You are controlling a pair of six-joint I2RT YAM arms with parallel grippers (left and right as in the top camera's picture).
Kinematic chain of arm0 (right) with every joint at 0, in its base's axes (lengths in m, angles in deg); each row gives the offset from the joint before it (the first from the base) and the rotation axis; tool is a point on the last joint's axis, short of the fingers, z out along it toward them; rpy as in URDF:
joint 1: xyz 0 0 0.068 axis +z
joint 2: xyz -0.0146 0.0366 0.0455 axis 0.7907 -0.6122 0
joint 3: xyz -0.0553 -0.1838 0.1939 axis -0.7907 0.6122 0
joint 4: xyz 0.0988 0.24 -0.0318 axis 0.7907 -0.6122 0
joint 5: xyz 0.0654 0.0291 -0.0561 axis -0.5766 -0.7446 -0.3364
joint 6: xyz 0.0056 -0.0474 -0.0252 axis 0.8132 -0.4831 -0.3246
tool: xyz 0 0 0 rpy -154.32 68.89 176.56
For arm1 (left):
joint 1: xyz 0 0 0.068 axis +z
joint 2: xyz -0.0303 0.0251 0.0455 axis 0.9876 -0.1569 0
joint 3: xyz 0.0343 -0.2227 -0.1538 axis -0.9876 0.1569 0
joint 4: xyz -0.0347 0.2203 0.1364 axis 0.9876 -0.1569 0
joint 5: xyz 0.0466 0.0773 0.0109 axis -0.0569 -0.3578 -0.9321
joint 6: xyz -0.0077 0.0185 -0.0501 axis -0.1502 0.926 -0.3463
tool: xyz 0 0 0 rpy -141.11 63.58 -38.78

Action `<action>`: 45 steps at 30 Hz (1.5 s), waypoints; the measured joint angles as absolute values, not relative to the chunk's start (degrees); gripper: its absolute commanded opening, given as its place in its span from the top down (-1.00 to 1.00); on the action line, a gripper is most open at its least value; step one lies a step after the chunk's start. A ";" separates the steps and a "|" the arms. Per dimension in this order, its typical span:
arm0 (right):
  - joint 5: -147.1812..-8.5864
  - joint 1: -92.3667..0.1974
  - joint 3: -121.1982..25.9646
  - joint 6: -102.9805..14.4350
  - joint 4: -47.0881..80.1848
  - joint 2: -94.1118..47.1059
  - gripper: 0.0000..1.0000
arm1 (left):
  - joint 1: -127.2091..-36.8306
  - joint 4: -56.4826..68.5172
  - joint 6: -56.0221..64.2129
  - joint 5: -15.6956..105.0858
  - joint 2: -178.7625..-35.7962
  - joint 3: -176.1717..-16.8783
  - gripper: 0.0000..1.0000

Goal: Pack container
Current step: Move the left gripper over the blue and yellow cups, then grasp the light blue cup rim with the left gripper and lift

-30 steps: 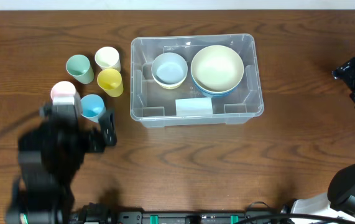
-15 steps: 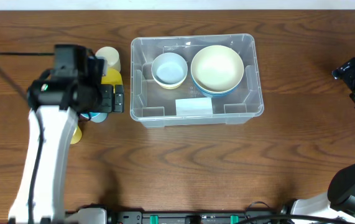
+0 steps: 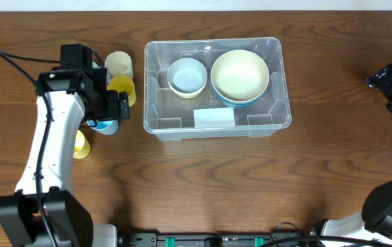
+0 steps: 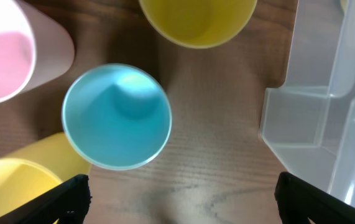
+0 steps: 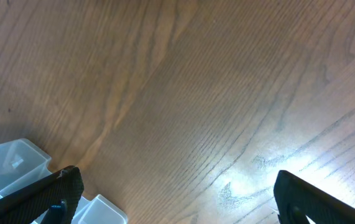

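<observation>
Left fingers [image 4: 71, 191] are spread wide over the round blue plastic cup [image 4: 116, 116] near the big clear plastic container [image 4: 326, 118]; right fingers [image 5: 65, 186] are spread wide too.

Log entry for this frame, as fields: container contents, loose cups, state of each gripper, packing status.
container: clear bin, open top
inside: small pale-blue bowl; large cream bowl
outside, to its left: cream cup; yellow cup; blue cup; pink cup; second yellow cup
left gripper: open, above the cups, holding nothing
right gripper: open, over the table, holding nothing
packing: two bowls in; no cup in yet
</observation>
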State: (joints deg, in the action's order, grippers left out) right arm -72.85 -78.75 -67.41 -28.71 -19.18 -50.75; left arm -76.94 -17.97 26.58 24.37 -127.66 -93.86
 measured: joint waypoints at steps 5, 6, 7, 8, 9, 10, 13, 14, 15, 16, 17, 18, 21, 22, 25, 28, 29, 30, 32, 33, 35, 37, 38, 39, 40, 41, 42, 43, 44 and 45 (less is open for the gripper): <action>-72.85 -78.75 -67.41 -28.71 -19.18 -50.75 -0.99 | -76.94 -16.29 26.58 24.37 -130.94 -93.68 -0.76; -72.85 -78.75 -67.41 -28.71 -19.18 -50.75 -0.99 | -76.94 -16.09 26.53 24.37 -131.77 -93.68 -0.74; -72.85 -78.75 -67.41 -28.71 -19.18 -50.75 -0.98 | -76.94 -15.94 26.42 24.37 -132.51 -93.66 -0.70; -72.85 -78.75 -67.41 -28.71 -19.18 -50.75 -0.98 | -76.94 -15.78 26.31 24.37 -133.34 -93.60 -0.64; -72.85 -78.75 -67.41 -28.71 -19.18 -50.75 -0.99 | -76.94 -15.70 26.20 24.35 -134.09 -93.55 -0.57; -72.85 -78.75 -67.41 -28.71 -19.18 -50.75 -0.99 | -76.94 -15.63 26.03 24.37 -134.83 -93.53 -0.49; -72.85 -78.75 -67.41 -28.71 -19.18 -50.75 -0.99 | -76.96 -15.57 25.90 24.35 -137.26 -93.47 -0.22; -72.85 -78.75 -67.41 -28.71 -19.18 -50.75 -0.98 | -76.94 -15.50 25.90 24.39 -137.80 -93.42 -0.14; -72.85 -78.75 -67.41 -28.71 -19.18 -50.75 -0.98 | -76.94 -15.48 25.72 24.39 -138.48 -93.38 -0.01; -72.85 -78.75 -67.41 -28.71 -19.20 -50.75 -0.99 | -76.94 -15.44 25.66 24.37 -139.05 -93.29 0.11; -72.85 -78.75 -67.41 -28.71 -19.18 -50.75 -0.99 | -76.94 -15.46 25.53 24.39 -139.38 -93.22 0.19; -72.85 -78.75 -67.41 -28.71 -19.18 -50.75 -0.98 | -76.94 -15.44 25.72 24.37 -139.66 -93.16 0.22; -72.85 -78.75 -67.41 -28.71 -19.18 -50.75 -0.99 | -76.94 -15.44 25.72 24.35 -139.92 -93.12 0.28; -72.85 -78.75 -67.41 -28.71 -19.18 -50.75 -0.99 | -76.94 -15.41 25.70 24.37 -139.92 -93.12 0.35; -72.85 -78.75 -67.41 -28.71 -19.18 -50.75 -0.98 | -76.96 -15.24 25.64 24.35 -139.92 -93.12 0.54; -72.85 -78.75 -67.41 -28.71 -19.18 -50.75 -0.98 | -76.94 -14.87 25.37 24.35 -139.92 -93.12 0.82; -72.85 -78.75 -67.41 -28.71 -19.18 -50.75 -0.98 | -76.94 -14.80 25.42 24.35 -139.92 -93.12 0.88; -72.85 -78.75 -67.41 -28.71 -19.18 -50.75 -0.98 | -76.96 -14.78 25.53 24.30 -139.92 -93.12 0.88; -72.85 -78.75 -67.41 -28.71 -19.18 -50.75 -0.98 | -76.94 -14.80 25.59 24.15 -139.92 -93.12 0.88; -72.85 -78.75 -67.41 -28.71 -19.20 -50.75 -0.98 | -76.96 -14.76 25.59 24.11 -139.92 -93.12 0.88; -72.85 -78.75 -67.41 -28.71 -19.18 -50.75 -0.99 | -76.96 -14.78 25.57 23.97 -139.92 -93.12 0.88; -72.85 -78.75 -67.41 -28.71 -19.18 -50.75 -0.98 | -76.96 -14.80 25.55 23.97 -139.92 -93.12 0.88; -72.85 -78.75 -67.41 -28.71 -19.18 -50.75 -0.99 | -76.96 -14.82 25.55 23.95 -139.92 -93.12 0.88; -72.85 -78.75 -67.41 -28.71 -19.18 -50.75 -0.99 | -76.96 -14.89 25.55 23.95 -139.92 -93.12 0.88; -72.85 -78.75 -67.41 -28.71 -19.18 -50.75 -0.98 | -76.96 -15.06 25.55 23.95 -139.90 -93.12 0.88; -72.85 -78.75 -67.41 -28.71 -19.18 -50.75 -0.98 | -76.96 -15.30 25.53 23.93 -139.90 -93.12 0.88; -72.85 -78.75 -67.41 -28.71 -19.18 -50.75 -0.98 | -76.96 -15.87 25.50 23.93 -139.88 -93.12 0.88; -72.85 -78.75 -67.41 -28.71 -19.18 -50.75 -0.98 | -76.96 -16.46 25.35 23.93 -139.77 -93.12 0.88; -72.85 -78.75 -67.41 -28.71 -19.18 -50.75 -0.99 | -76.96 -17.10 25.31 23.93 -139.59 -93.12 0.88; -72.85 -78.75 -67.41 -28.71 -19.18 -50.75 -0.99 | -76.96 -17.69 25.13 23.93 -139.25 -93.12 0.88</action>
